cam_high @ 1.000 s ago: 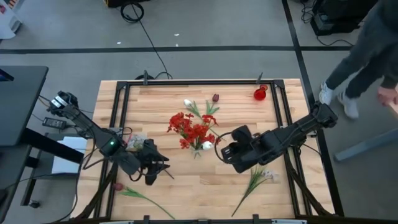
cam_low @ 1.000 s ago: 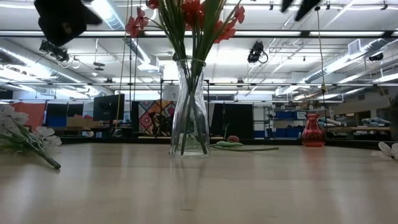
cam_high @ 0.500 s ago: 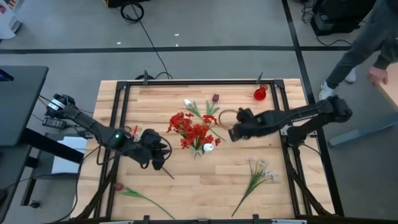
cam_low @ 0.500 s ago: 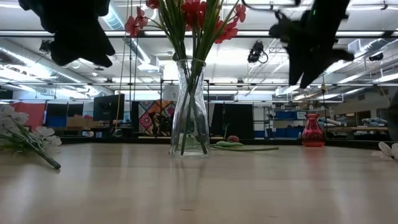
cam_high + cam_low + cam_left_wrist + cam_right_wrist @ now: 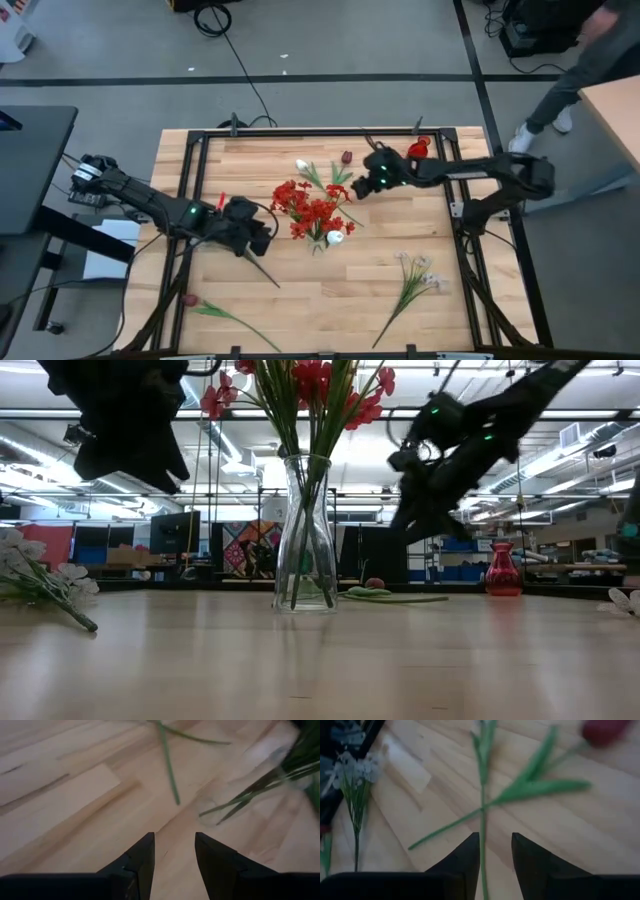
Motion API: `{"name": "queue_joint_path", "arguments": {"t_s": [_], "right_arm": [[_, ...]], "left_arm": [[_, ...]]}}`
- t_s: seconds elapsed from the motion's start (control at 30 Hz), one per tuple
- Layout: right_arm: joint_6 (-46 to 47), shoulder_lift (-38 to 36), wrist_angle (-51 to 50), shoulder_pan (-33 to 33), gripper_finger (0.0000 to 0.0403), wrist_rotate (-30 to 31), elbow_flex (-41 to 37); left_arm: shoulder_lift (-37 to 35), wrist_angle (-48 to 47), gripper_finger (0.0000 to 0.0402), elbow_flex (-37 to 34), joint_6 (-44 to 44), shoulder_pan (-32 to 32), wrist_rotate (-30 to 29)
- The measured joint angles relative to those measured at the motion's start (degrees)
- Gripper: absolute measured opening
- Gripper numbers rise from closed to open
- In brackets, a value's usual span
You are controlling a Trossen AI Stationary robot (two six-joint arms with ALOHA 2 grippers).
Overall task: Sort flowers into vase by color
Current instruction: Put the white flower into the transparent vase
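Observation:
A clear glass vase (image 5: 322, 228) with red flowers (image 5: 308, 206) stands mid-table. Behind it lie a white bud flower (image 5: 302, 166) and a maroon tulip (image 5: 346, 157), each flat on its stem. My right gripper (image 5: 358, 188) hovers open above them; in its wrist view a green stem (image 5: 482, 795) and the maroon bud (image 5: 605, 731) lie below the fingers, untouched. My left gripper (image 5: 262, 238) is open, in the air just left of the vase (image 5: 295, 765), with a loose stem (image 5: 167, 760) on the wood beyond it.
A small red vase (image 5: 418, 150) stands at the far right. A pale spray (image 5: 415, 280) lies near right, another tulip (image 5: 190, 299) near left, a pale spray (image 5: 40, 585) at the left. A black frame (image 5: 190, 150) rims the table. A person walks beyond the right edge.
My right gripper has swung from just right of the clear vase toward the far edge and down, ending above the tulip and white bud stems. My left gripper has moved toward the far edge, turning as it went. The flowers have stayed put.

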Motion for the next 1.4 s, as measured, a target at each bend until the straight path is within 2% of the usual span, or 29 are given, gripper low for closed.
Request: {"name": "queue_joint_path", "arguments": {"t_s": [0.27,0.37,0.63,0.83,1.1,1.4], "right_arm": [[-6.72,15.26,-2.34,-2.07,0.0123,-9.8,13.64],[-7.4,19.41,-8.84,-2.11,0.0126,-11.66,19.73],[-15.0,29.55,-25.96,-2.11,0.0126,-7.94,36.58],[-17.96,36.59,-36.75,-1.39,0.0124,-6.54,44.43],[-19.39,41.66,-41.91,0.04,0.0109,-5.37,51.44],[-19.8,41.49,-42.88,0.6,0.0109,-4.01,54.2]], "left_arm": [[0.0,-2.88,0.0146,0.0,-4.23,1.71,2.8],[0.0,-3.02,0.0146,0.0,-5.79,1.69,2.86],[0.0,-5.97,0.0146,0.0,-10.01,1.69,2.97],[0.0,-5.94,0.0146,0.0,-11.2,1.69,4.27],[0.0,-8.02,0.0146,0.0,-11.37,1.91,4.29],[0.0,-7.9,0.0146,0.0,-12.65,1.89,4.29]]}}
